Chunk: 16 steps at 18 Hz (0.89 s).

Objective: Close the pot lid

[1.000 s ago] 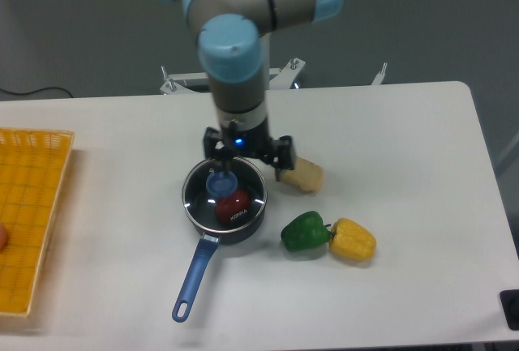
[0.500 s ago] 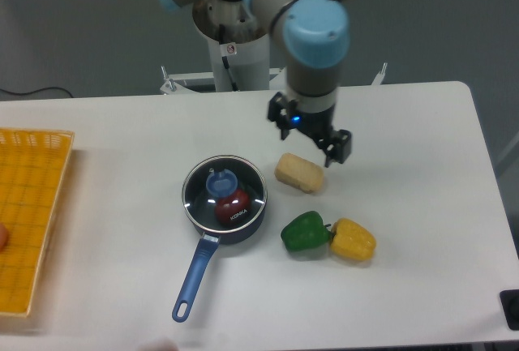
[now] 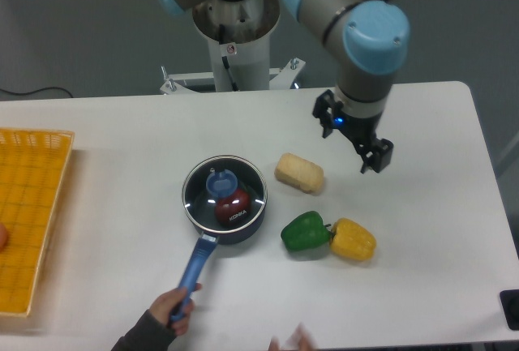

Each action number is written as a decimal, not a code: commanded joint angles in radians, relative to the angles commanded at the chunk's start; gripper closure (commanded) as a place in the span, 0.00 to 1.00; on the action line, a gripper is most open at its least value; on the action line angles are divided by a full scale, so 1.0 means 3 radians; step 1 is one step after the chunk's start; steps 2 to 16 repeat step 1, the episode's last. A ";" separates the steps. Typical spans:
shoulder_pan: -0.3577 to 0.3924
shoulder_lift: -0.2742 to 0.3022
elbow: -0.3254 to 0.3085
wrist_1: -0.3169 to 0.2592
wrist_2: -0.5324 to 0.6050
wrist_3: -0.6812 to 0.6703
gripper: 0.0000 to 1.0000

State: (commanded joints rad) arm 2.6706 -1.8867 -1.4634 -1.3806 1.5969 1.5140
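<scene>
Lid (image 3: 224,191) is sitting flat on top of the pot (image 3: 225,199), well off to the left of the jaws and lower on the table (image 3: 422,237). Its blue knob (image 3: 220,181) is poking up in the middle, and a red thing (image 3: 233,205) is showing through the glass. The pot's long blue handle (image 3: 195,263) is pointing down and to the left, and a person's hand (image 3: 173,310) is holding its end. The gripper (image 3: 354,134) is hanging in the air above the table with nothing in it, its two fingers standing apart, one finger (image 3: 324,113) higher and to the left, the other lower and to the right. A tan bread roll (image 3: 299,173) is lying near the jaws, to their left and a bit below. A green pepper (image 3: 306,233) and a yellow pepper (image 3: 352,239) are lying further below the jaws, touching each other. A yellow basket (image 3: 28,213) is sitting far to the left, at the edge of the table.
</scene>
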 joint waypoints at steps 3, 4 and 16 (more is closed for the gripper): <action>0.0000 -0.0026 0.0000 0.0010 0.0000 0.0000 0.00; 0.0000 -0.0026 0.0000 0.0010 0.0000 0.0000 0.00; 0.0000 -0.0026 0.0000 0.0010 0.0000 0.0000 0.00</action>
